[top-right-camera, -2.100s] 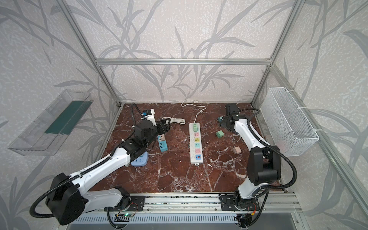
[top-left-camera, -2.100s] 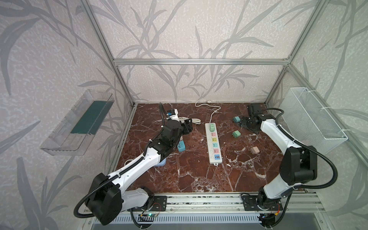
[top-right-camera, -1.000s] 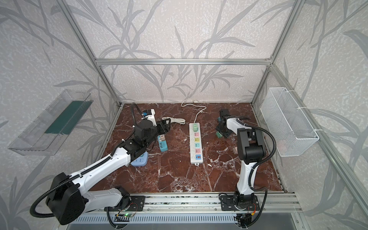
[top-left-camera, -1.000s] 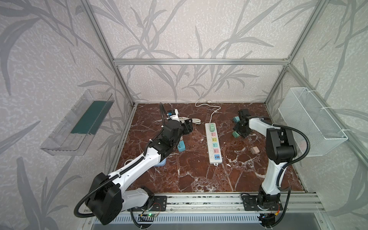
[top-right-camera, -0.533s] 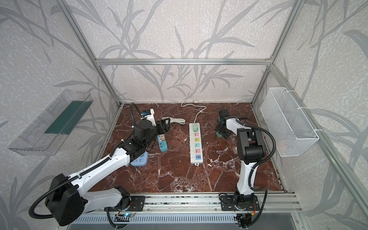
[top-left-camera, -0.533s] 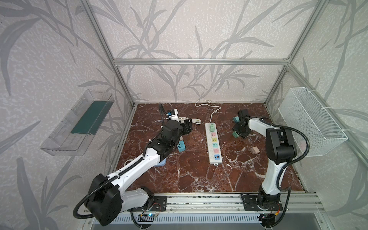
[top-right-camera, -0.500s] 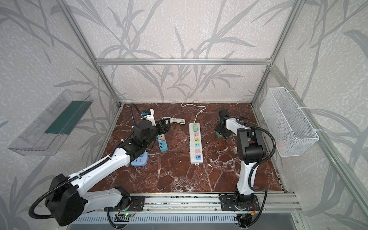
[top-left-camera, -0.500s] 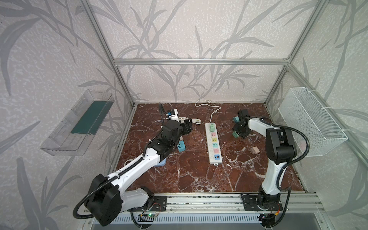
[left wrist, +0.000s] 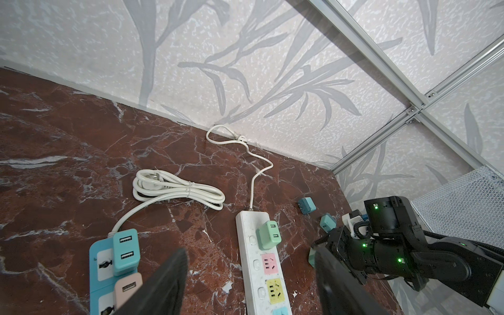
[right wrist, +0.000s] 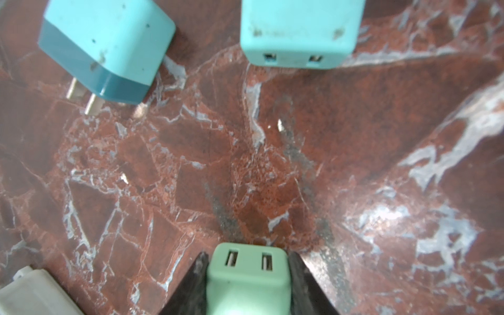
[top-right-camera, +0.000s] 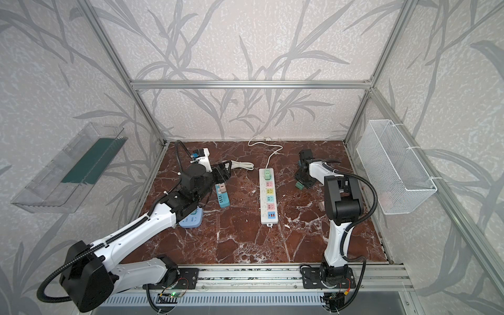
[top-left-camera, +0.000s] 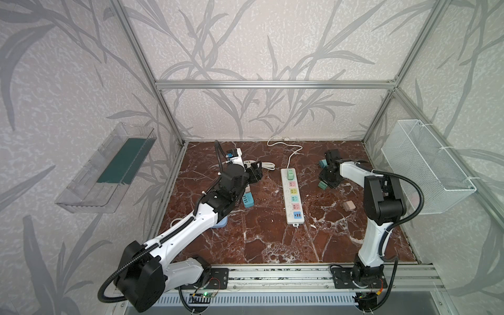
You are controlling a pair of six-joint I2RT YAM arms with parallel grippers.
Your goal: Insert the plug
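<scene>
On the left wall, a clear tray. Next, the left gripper, poised over the far end of a blue power strip, near a coiled white cord. Shown only by the left wrist view: fingers spread wide with nothing between them, and a teal USB charger plugged into that strip.

At centre, a white power strip lying lengthwise on the marble tabletop, with a green charger seated in its farthest socket.

To its right, the right gripper, low over the marble, with the mint-green charger plug at its tip, near the white strip but apart from it. Too small in both top views to judge the grip. Clear in the right wrist view: black fingers pressed against both sides of the plug, USB ports facing outward. Cannot tell whether lifted or resting.

Beyond it, a pronged teal charger and an aqua two-port charger. Farther right, a loose beige charger, then a wire basket on the wall.
</scene>
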